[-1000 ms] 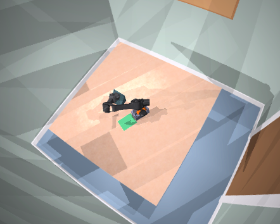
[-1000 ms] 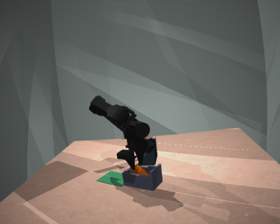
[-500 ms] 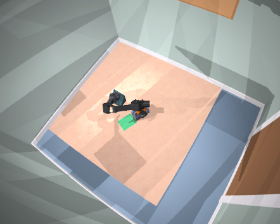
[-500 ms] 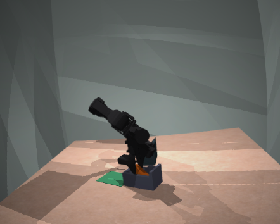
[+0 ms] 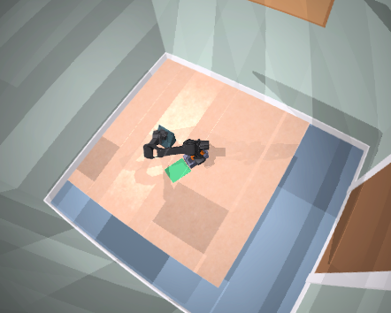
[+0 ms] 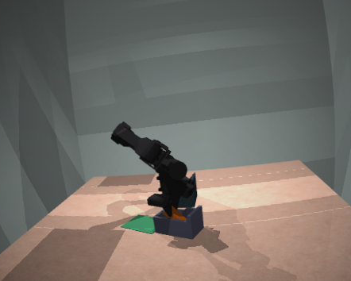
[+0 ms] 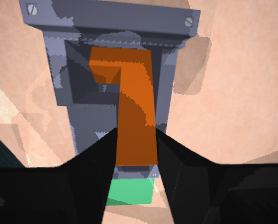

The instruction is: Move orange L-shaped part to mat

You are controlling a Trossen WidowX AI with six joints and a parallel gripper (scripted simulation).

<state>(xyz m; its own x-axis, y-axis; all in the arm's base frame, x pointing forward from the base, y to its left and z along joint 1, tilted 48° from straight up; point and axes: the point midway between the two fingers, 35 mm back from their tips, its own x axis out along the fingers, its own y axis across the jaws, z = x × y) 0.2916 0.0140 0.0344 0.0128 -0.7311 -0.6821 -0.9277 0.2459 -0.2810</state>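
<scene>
Clamping the straight end of the orange L-shaped part (image 7: pixel 136 112), my end effector (image 7: pixel 137 150) had its two dark fingers pressed against either side of that end. In the wrist view the part ran up from between my fingers across the grey tray (image 7: pixel 57 75), its short foot bending toward the left over the darker recess of the pocket. From the exterior view the part (image 6: pixel 177 215) stood tilted, one end raised above the tray (image 6: pixel 187 224) rim and the other down inside, so it was not lying flush. The green mat (image 6: pixel 140 224) lay flat on the surface (image 6: pixel 266 227) just beside the tray, touching or nearly touching its wall on the side nearer my arm's base. In the top view the mat (image 5: pixel 178 171) showed beside the tray (image 5: pixel 195 160), with my arm reaching over the tray only.
</scene>
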